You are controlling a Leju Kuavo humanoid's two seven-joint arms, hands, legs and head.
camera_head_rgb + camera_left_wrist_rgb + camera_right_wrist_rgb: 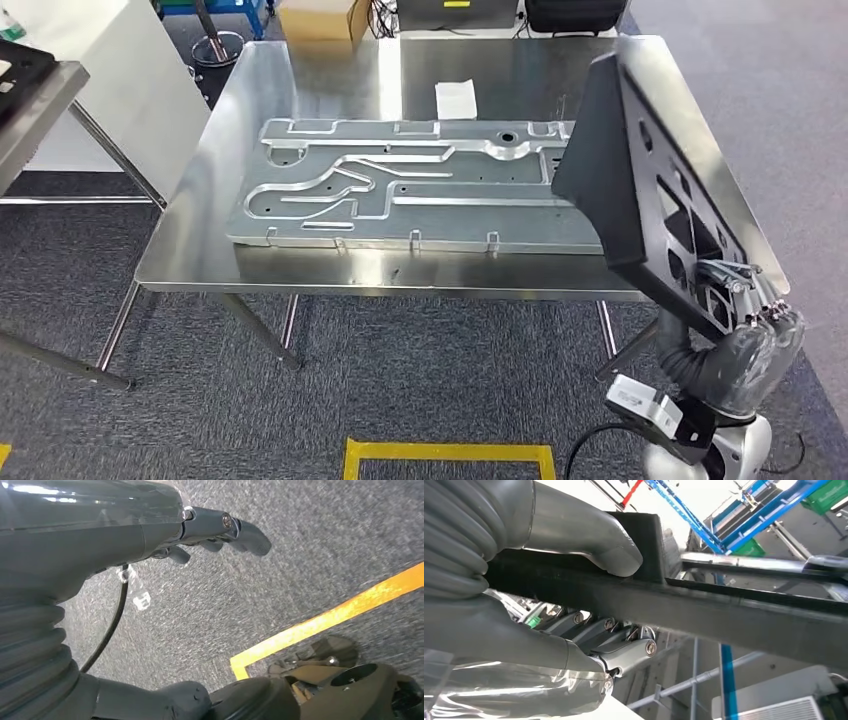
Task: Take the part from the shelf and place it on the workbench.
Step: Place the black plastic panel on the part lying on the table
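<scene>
A flat black part with cut-out openings stands tilted over the right end of the steel workbench. My right hand grips its near lower corner, off the bench's right front corner. In the right wrist view the thumb presses on one face of the black part and the fingers clamp the other face. My left hand hangs over grey carpet, fingers loosely curled with nothing in them.
A large machined aluminium plate lies across the middle of the workbench, with a white paper slip behind it. A second table stands at far left. A cardboard box sits beyond the bench. Yellow floor tape marks the carpet.
</scene>
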